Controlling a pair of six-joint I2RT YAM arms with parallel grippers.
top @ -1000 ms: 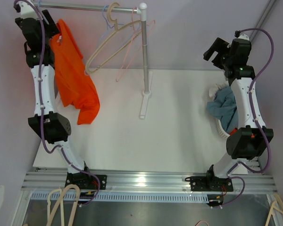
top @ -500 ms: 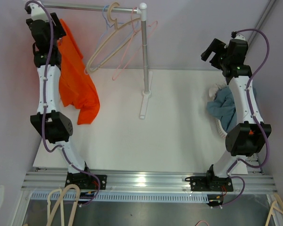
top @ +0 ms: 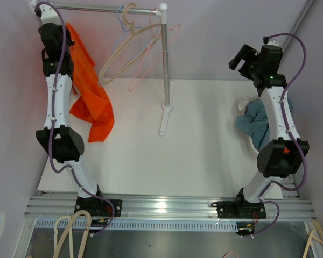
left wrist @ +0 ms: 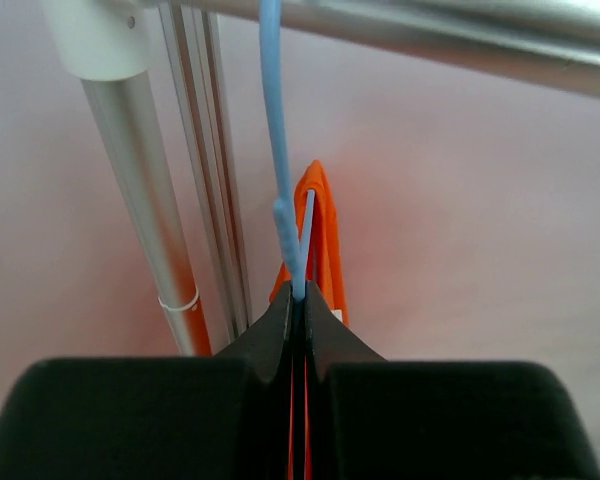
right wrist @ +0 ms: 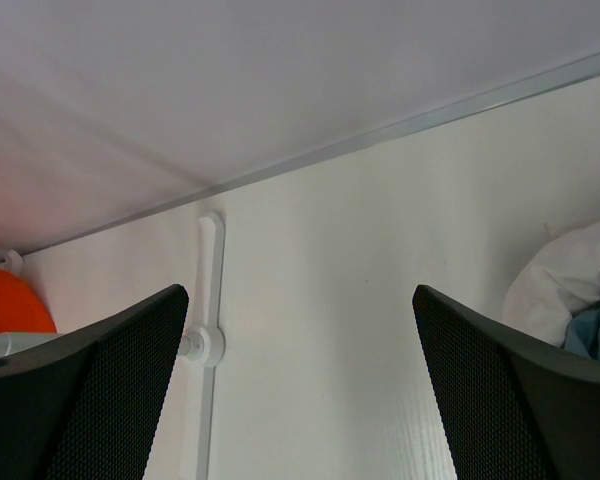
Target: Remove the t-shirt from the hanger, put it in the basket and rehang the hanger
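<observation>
The t-shirt (top: 89,91) is bright orange and still on its hanger at the far left end of the rail. It hangs long and fairly smooth, with the bottom hanging loose. The hanger (left wrist: 273,120) is thin light-blue wire, hooked over the rail. Its neck is pinched tight in the left gripper (left wrist: 298,300), with orange fabric right behind it.

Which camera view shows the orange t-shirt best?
Top external: nearly the whole t-shirt shows, hanging from the rail. Left wrist shows only a thin orange strip behind the blue hanger; right wrist, a small orange patch at its left edge.
</observation>
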